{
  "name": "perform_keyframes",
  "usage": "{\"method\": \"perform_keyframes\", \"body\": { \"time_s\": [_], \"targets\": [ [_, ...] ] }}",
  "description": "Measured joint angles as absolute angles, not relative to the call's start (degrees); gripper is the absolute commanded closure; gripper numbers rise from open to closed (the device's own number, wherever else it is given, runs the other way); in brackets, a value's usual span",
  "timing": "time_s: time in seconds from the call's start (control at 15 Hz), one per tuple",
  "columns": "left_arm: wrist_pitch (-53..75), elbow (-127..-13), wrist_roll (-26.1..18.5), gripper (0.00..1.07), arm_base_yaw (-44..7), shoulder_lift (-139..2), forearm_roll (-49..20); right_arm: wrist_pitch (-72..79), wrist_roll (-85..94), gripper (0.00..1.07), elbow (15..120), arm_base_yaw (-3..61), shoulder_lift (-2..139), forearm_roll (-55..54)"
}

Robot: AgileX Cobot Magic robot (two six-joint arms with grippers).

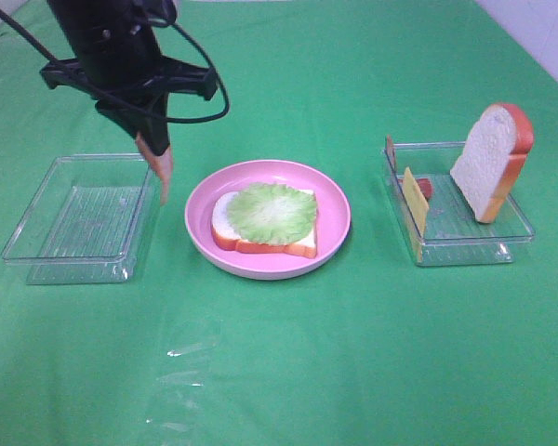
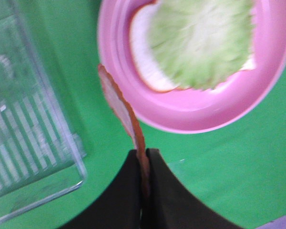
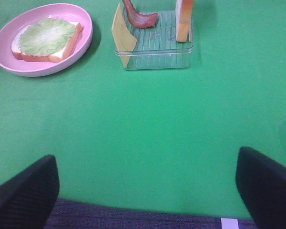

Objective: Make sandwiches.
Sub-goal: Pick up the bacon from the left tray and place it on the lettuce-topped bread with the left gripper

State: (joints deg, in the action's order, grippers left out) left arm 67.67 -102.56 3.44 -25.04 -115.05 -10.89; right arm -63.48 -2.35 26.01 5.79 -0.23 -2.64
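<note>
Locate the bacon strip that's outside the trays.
The bacon strip hangs left of centre in the exterior high view, pinched in the fingers of the left gripper, between the left clear tray and the pink plate.

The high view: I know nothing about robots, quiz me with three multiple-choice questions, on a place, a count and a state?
1. Where is the lettuce? A. in a tray B. on the bread in the pink plate C. on the cloth
2. How many clear trays are there? A. one B. two C. three
3. The left jaws are: A. open B. shut on a fork C. shut on a bacon strip
B: lettuce covers the plated slice. B: left tray and right tray flank the plate. C: the strip hangs from closed jaws.
</note>
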Motion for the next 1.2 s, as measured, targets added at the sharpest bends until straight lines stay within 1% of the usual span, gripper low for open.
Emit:
{"method": "perform_keyframes", "body": {
  "time_s": [0.07,0.13,0.2,0.27,0.33,0.53,0.6,0.8,1.0,1.13,1.2],
  "targets": [
    [66.8,-102.9,2.1,1.07,-25.0,-115.0,-13.7,-63.5,-2.3,0.12,26.0,5.8,-0.2,-2.6],
    [63.4,-103.3,-3.4,1.07,-25.0,-115.1,-21.4,-63.5,-2.3,0.12,26.0,5.8,-0.2,-2.6],
    [62.6,-103.3,-5.0,1.07,-25.0,-115.2,-23.4,-63.5,-2.3,0.12,26.0,5.8,-0.2,-2.6],
    [61.0,-103.4,-8.8,1.07,-25.0,-115.8,-28.5,-63.5,-2.3,0.12,26.0,5.8,-0.2,-2.6],
    [59.6,-103.5,-13.3,1.07,-25.0,-117.4,-35.1,-63.5,-2.3,0.12,26.0,5.8,-0.2,-2.6],
    [58.9,-103.5,-19.8,1.07,-25.0,-121.9,-44.1,-63.5,-2.3,0.12,26.0,5.8,-0.2,-2.6],
    [58.7,-103.5,-20.7,1.07,-25.0,-122.7,-45.4,-63.5,-2.3,0.12,26.0,5.8,-0.2,-2.6],
    [58.3,-103.5,-25.3,1.07,-25.0,-127.5,-51.3,-63.5,-2.3,0.12,26.0,5.8,-0.2,-2.6],
    [58.3,-103.5,-26.7,1.07,-25.0,-129.8,-51.3,-63.5,-2.3,0.12,26.0,5.8,-0.2,-2.6],
    [58.3,-103.5,-26.8,1.07,-25.0,-130.6,-48.8,-63.5,-2.3,0.12,26.0,5.8,-0.2,-2.6],
    [58.3,-103.5,-26.8,1.07,-25.0,-130.6,-46.4,-63.5,-2.3,0.12,26.0,5.8,-0.2,-2.6]
  ]
}}
